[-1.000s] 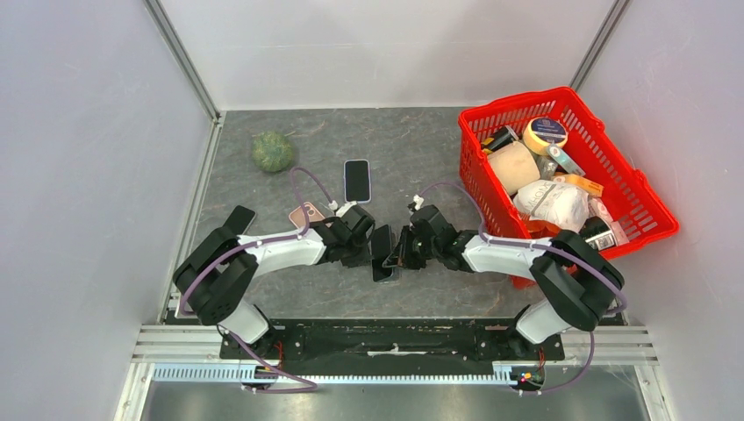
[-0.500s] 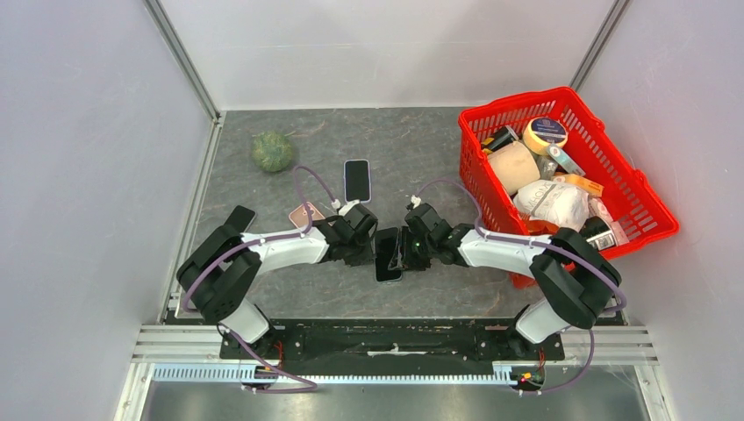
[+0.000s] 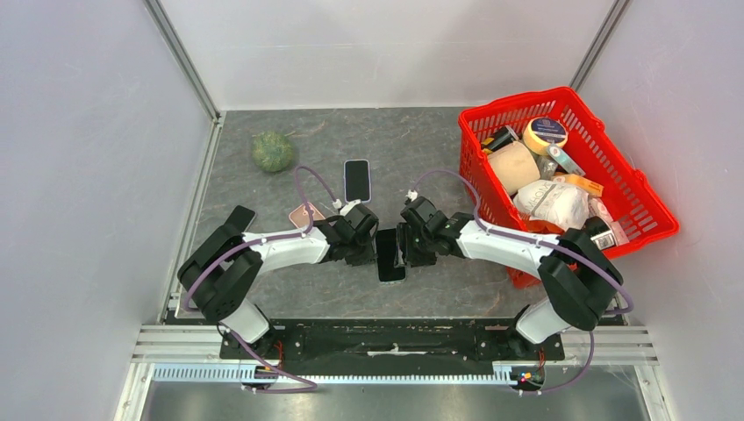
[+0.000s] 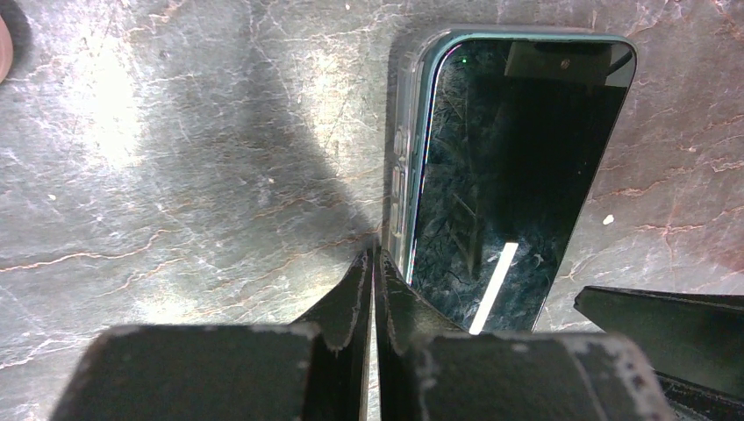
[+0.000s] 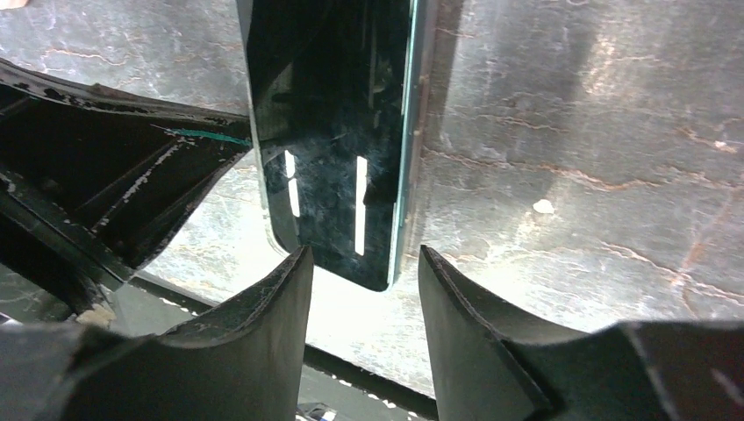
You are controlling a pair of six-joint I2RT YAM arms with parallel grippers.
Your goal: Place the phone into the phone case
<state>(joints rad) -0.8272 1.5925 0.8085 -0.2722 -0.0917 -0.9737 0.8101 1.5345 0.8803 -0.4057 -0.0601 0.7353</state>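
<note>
Phone [image 4: 518,167]: lies flat, screen up, on the table [image 3: 412,149] between both grippers. The clear phone case [image 4: 401,158] rims its long edge, so it looks seated.
Left gripper [image 4: 372,267]: fingers pressed together, tips against the case edge; probably a backstop for pushing.
Right gripper [image 5: 364,263]: fingers spread, straddling the phone's end, gripping nothing.
Change vs 1.0 s ago: the phone sat skewed between the grippers and now lies squared up; the right wrist has turned.

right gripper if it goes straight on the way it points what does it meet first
Probably the phone, its corner just ahead of the right gripper; height above it is unclear.
</note>
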